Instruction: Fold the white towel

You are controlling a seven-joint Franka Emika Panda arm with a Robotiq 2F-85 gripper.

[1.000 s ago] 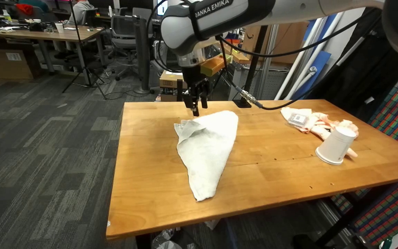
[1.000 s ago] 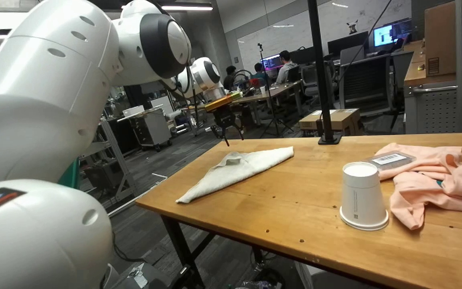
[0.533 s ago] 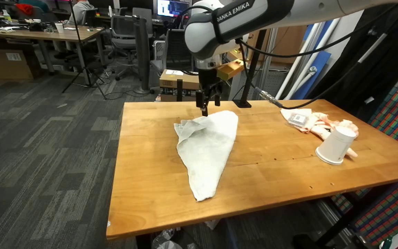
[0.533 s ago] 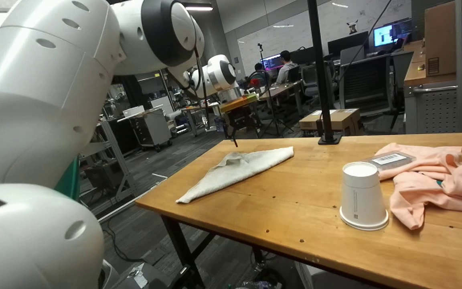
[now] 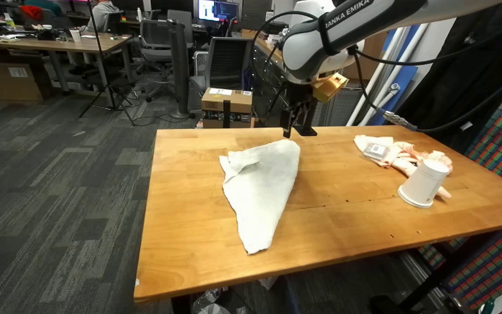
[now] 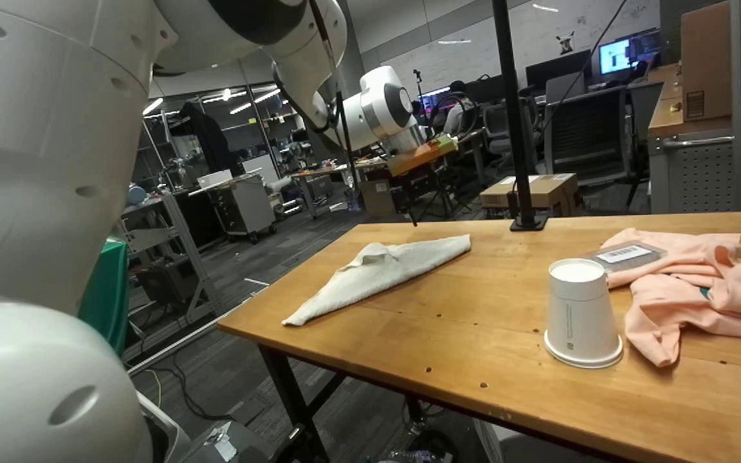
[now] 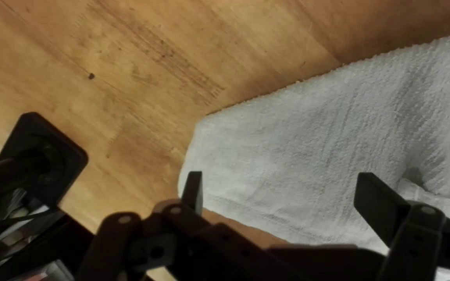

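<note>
"See the white terry-cloth towel from there?"

"Yes, on the honey-brown wooden table, narrow at one end, broad at the other, a small rumpled flap at its side."

"And the black two-fingered gripper?"

"Jaws spread wide, up near the towel's broad end."

"The upturned white paper cup?"

"Well apart from the towel, beside the crumpled peach-coloured cloth."

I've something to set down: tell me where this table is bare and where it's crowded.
The table is bare between the towel and the cup, and from the towel's other side to the table edge. It is crowded where the cup, pink cloth and small box bunch together; the tool hangs near the towel's end closest to the pole.
</note>
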